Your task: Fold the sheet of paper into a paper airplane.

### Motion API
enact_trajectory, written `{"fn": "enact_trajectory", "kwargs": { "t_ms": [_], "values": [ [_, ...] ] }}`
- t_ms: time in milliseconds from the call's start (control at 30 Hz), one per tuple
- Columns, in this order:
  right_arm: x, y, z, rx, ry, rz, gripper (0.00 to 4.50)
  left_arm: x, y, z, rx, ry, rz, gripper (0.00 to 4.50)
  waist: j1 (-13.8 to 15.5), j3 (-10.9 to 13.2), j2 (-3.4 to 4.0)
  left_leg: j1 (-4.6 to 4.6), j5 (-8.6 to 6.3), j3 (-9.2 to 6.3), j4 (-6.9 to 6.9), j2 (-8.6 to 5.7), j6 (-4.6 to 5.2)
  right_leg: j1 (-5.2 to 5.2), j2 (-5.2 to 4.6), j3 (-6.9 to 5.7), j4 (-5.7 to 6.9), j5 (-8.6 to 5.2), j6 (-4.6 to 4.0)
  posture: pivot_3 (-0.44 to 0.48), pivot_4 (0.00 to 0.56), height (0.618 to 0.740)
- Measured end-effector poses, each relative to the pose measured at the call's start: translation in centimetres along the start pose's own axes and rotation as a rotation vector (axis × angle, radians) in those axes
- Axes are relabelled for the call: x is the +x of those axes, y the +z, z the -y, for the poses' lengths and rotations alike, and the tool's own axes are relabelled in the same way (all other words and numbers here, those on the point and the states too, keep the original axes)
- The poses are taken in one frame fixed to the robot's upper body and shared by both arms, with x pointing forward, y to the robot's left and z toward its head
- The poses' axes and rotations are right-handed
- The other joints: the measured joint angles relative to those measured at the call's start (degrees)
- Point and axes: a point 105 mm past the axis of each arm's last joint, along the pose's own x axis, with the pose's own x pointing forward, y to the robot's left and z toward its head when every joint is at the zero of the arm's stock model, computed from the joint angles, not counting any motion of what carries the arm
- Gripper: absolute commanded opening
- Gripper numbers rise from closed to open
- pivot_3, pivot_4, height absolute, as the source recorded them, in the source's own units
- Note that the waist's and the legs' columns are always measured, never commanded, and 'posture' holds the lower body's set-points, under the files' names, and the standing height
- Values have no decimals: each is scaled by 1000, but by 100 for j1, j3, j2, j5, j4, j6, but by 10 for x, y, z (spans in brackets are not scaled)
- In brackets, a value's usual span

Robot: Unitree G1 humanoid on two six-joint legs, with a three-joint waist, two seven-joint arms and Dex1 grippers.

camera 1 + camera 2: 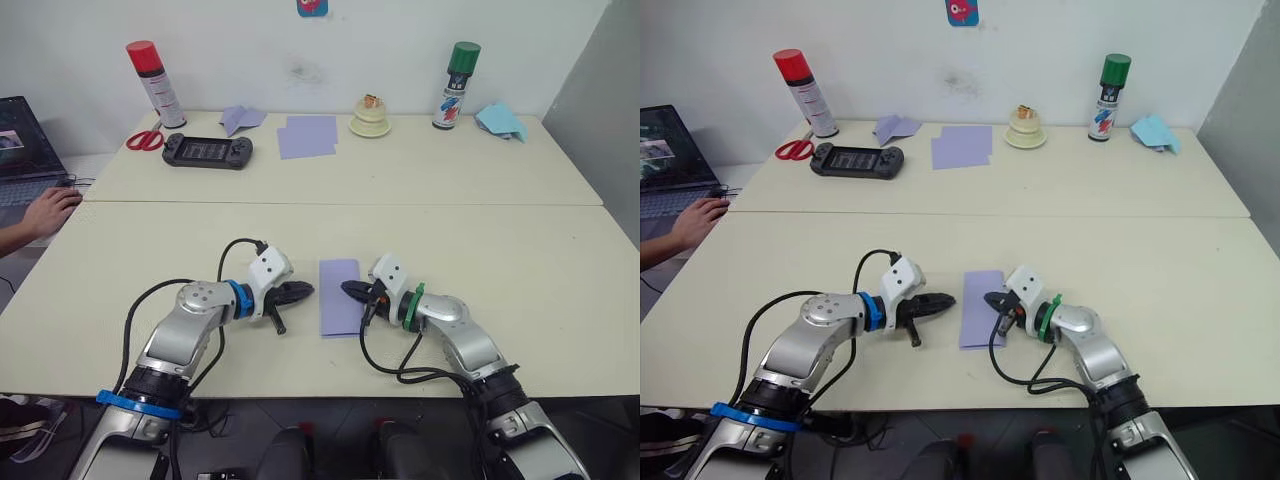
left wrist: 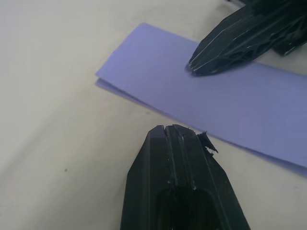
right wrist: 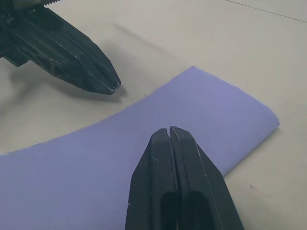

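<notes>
Now the sheet of paper lies folded lengthwise into a narrow strip on the near bench, between the two tools, likely so each can work a long edge. Left tool waits pinched closed and empty just off the paper's edge, while right tool, also closed and empty, sits over the paper. Left wrist view reveals the doubled layers along that edge, hidden from the head views.

We see bright, even overhead light on the worktop, with soft shadows. In the wrist views the left end effector looks sharp, its shadow toward nine o'clock.
</notes>
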Motion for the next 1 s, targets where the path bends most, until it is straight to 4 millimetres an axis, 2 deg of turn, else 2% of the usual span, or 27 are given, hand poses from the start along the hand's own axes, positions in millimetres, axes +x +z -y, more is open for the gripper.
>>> {"fn": "enact_trajectory", "kwargs": {
  "t_ms": [433,633,800,1000],
  "values": [
    [1,0,0,-2,-4,-1,40,10,14,18,22,-82,42,0,-1,0,0,0,0,1,0,0,0,1,0,1,0,0,0,0,150,740],
    [1,0,0,-1,-8,0,40,21,14,30,17,-125,41,0,0,0,0,0,0,1,0,0,0,1,0,1,0,0,0,0,150,740],
    [2,0,1,3,-17,2,40,25,5,35,37,-143,-11,0,0,0,0,0,0,1,0,0,0,1,0,1,0,0,0,0,150,740],
    [1,-1,1,4,-21,-1,40,28,5,32,98,-137,-28,0,1,-1,0,6,0,0,1,0,0,6,0,1,0,0,0,0,150,740]
  ]
}}
